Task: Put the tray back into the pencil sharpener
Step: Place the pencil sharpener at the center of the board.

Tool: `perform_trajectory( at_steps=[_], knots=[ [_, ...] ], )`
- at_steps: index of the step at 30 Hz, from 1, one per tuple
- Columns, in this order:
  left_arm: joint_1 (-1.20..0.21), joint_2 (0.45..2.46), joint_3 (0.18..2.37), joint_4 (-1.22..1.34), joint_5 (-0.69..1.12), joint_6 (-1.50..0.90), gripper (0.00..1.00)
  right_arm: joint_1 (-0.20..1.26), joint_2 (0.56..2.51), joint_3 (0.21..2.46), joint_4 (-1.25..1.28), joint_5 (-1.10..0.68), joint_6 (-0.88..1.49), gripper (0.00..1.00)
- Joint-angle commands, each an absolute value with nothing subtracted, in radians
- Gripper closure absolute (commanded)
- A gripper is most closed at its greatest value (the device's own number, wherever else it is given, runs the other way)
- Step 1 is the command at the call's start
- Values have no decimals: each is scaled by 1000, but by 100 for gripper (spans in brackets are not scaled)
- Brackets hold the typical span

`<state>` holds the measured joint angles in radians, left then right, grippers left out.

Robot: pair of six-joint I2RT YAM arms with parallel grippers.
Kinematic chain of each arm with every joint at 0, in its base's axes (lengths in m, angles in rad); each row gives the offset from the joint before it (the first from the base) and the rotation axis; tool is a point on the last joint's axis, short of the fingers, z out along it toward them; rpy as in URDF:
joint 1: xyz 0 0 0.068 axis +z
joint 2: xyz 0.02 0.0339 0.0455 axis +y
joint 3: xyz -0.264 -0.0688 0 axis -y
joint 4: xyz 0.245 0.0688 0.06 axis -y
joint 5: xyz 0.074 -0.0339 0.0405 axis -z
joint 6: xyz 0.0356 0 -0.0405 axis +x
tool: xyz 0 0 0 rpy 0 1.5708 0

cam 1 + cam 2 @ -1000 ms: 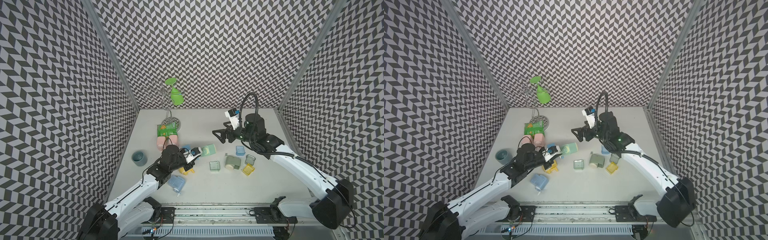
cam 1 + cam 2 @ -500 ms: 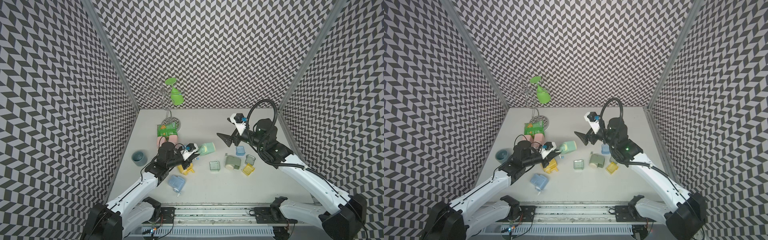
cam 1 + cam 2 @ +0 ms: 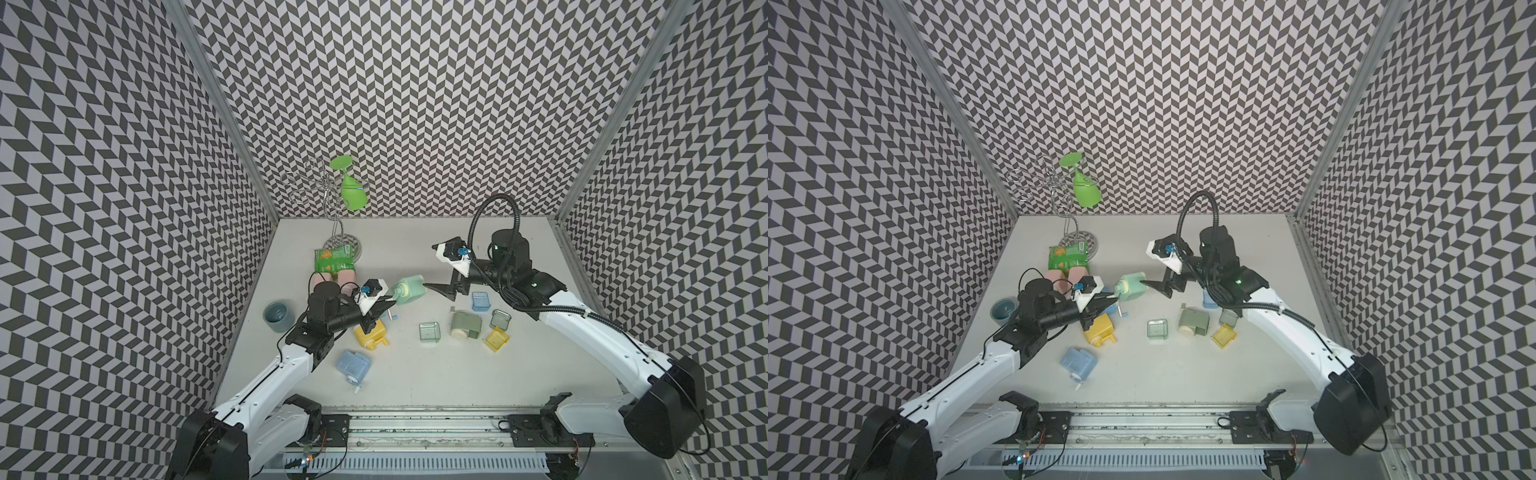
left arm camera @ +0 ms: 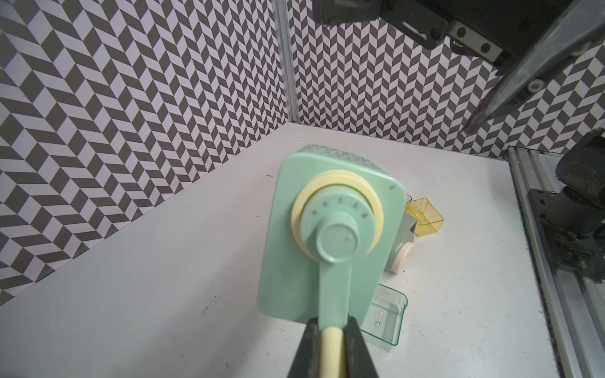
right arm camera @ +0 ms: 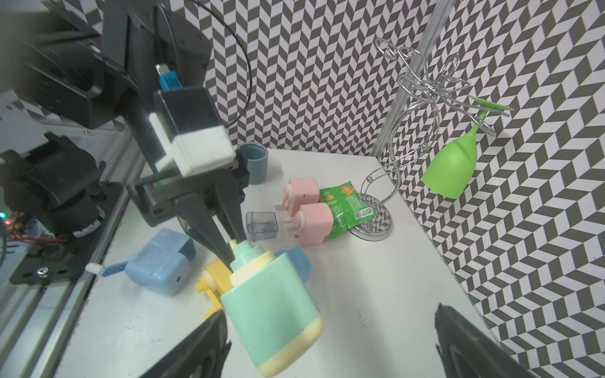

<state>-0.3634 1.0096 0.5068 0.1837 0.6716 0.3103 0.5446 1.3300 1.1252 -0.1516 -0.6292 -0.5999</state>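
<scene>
Mint-green pencil sharpener (image 3: 411,289), crank (image 4: 334,288) pinched in left tool (image 4: 331,327), right tool (image 5: 330,311) spread beside its base, well off walls (image 3: 415,104).

7 sharpeners (image 3: 409,289) (image 3: 369,334) (image 3: 353,365) (image 3: 466,325) (image 5: 302,189) (image 5: 314,217) (image 5: 298,261); 5 trays (image 3: 479,301) (image 3: 429,331) (image 3: 500,319) (image 3: 497,338) (image 5: 262,225); 1 cup (image 3: 277,316); 1 glass (image 3: 353,193); 1 rack (image 3: 343,243); 1 bag (image 3: 334,259)

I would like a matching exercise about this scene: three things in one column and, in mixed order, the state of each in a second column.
Things:
1. mint sharpener
2. green glass
3. yellow tray

States:
A. lies on the table
B. held by its crank in the shut jaws of the left gripper
C. hangs upside down on the wire rack

Pairs: 1-B, 2-C, 3-A
</scene>
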Motion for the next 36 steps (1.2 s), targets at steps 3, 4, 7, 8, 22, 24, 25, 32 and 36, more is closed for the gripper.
perform_trajectory(
  at_steps=[3,4,7,8,22,24,25,32,36],
  knots=[
    [-350,1000,500,260,721,266,100,541,1310,1130,-148,-654,-748,2],
    [-351,1004,499,266,723,263,100,541,1302,1123,-147,-652,-763,2],
    [-350,1013,503,265,729,265,100,541,1283,1107,-169,-655,-784,2],
    [-350,1016,506,264,732,264,100,540,1273,1094,-165,-662,-784,3],
    [-366,1014,498,211,802,378,100,560,1286,1025,-196,-778,-825,2],
    [-372,1013,501,195,812,391,100,568,1301,1034,-206,-774,-822,2],
    [-374,1012,501,190,815,399,100,575,1309,1038,-210,-774,-825,2],
    [-391,1007,506,158,855,440,100,622,1379,1071,-258,-745,-842,6],
    [-398,1004,504,149,871,457,100,641,1395,1075,-288,-744,-857,11]
  ],
)
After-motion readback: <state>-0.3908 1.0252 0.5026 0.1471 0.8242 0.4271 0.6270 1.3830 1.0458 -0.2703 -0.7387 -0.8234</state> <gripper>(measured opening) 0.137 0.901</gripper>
